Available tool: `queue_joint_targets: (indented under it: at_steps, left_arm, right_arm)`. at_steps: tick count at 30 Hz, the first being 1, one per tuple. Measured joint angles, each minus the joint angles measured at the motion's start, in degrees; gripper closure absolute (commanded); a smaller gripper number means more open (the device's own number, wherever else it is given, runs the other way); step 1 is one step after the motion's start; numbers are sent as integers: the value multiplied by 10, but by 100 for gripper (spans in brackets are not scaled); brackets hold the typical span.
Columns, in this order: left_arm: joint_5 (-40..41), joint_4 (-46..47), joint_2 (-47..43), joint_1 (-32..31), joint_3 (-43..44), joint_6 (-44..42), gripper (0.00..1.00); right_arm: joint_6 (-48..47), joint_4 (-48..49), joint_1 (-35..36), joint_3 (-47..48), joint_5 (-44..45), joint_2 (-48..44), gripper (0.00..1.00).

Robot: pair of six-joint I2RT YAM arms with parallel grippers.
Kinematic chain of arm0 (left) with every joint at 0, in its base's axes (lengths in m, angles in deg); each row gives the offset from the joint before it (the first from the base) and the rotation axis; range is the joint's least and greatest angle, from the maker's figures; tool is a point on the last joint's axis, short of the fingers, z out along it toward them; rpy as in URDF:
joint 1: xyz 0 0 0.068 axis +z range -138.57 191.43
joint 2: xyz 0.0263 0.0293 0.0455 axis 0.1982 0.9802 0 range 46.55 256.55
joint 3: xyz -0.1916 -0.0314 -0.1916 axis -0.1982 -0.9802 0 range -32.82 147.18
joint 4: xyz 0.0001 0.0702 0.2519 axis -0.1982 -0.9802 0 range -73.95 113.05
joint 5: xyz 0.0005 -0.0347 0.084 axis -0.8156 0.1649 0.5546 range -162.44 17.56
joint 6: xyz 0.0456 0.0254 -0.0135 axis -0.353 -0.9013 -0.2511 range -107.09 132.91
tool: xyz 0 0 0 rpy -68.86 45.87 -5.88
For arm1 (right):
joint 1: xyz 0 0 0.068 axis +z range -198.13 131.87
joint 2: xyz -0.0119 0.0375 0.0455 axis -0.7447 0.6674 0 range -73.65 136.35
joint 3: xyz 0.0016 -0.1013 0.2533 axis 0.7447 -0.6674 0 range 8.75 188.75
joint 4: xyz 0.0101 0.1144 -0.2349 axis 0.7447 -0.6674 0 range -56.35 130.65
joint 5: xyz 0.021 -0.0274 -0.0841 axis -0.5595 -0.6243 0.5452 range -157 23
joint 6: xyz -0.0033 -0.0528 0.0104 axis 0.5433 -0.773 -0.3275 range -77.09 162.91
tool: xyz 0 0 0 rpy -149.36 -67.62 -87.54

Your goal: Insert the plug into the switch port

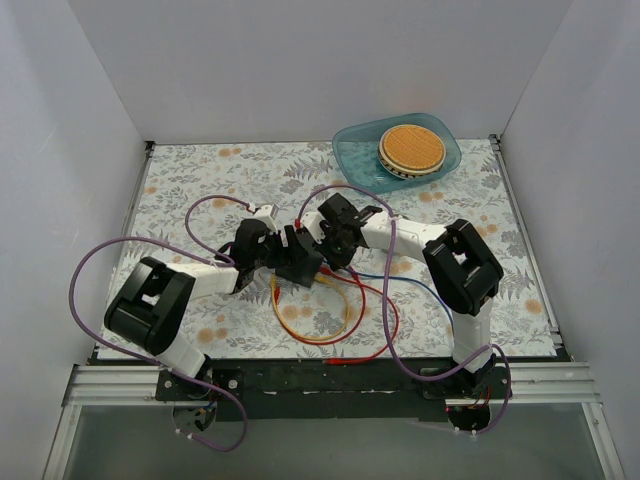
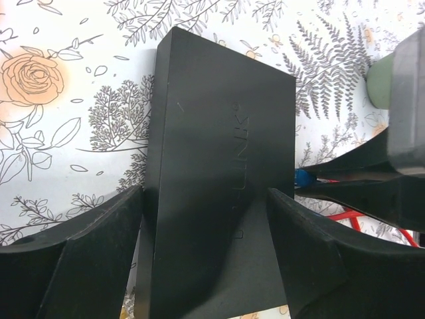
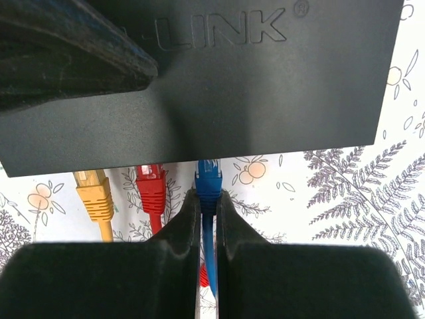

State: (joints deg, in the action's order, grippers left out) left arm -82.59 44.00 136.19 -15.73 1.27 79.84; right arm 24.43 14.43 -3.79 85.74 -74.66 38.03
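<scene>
- A floral mat [image 1: 200,180] covers the table. At its far right corner sits a teal tray [image 1: 352,152] holding a round, waffle-like disc [image 1: 411,148], well apart from the work.
- The box [image 2: 219,166] is mid-table between the two claws.
- A yellow plug [image 3: 96,193] and a red plug [image 3: 151,186] stand at the box's edge just left of the blue plug [image 3: 208,178]. Their yellow cable [image 1: 290,325] and red cable [image 1: 385,320] loop over the mat towards the arm bases.
- Left claw [image 2: 206,196]: spread moderately wide, one finger at one side of the box, the other lying over its top.
- Right claw [image 3: 208,198]: nearly closed, pinching the blue plug just behind its head. The plug's tip meets the box's edge, in line with the other two plugs.
- I cannot tell how deep the blue plug sits, because the ports are hidden under the box's edge.
- The right wrist view alone shows all three plugs side by side, and a left finger [image 3: 66,53] lying over the box's top.
- The left wrist view shows only a sliver of blue beside the box, with the right claw beyond it.
- The top view shows the two claws meeting at the box, but the plugs are too small to make out.
</scene>
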Motion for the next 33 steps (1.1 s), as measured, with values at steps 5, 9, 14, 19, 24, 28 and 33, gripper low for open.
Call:
queue_joint_targets:
  at_steps: [5, 9, 14, 19, 24, 28, 33]
  left_arm:
    - [-14, 3, -8, 1, 0, 4, 31]
    - [-20, 4, -10, 1, 0, 3, 33]
    - [-24, -5, -10, 1, 0, -1, 35]
    - [-33, -12, -8, 1, 1, -6, 36]
    - [-45, -14, -8, 1, 2, -10, 36]
    - [-49, -15, -8, 1, 2, -11, 35]
    - [-49, -16, -8, 1, 3, -9, 33]
  right_arm:
    - [-6, -9, 0, 0, 0, -9, 99]
    - [-8, -12, 0, 0, 1, -13, 99]
    - [-8, -13, 0, 0, 0, -16, 99]
    - [-7, -16, 0, 0, 1, -20, 99]
    - [-7, -31, -1, 0, 1, -21, 99]
    - [-7, -35, -1, 0, 1, -21, 99]
    - [-7, -42, -1, 6, 1, -21, 99]
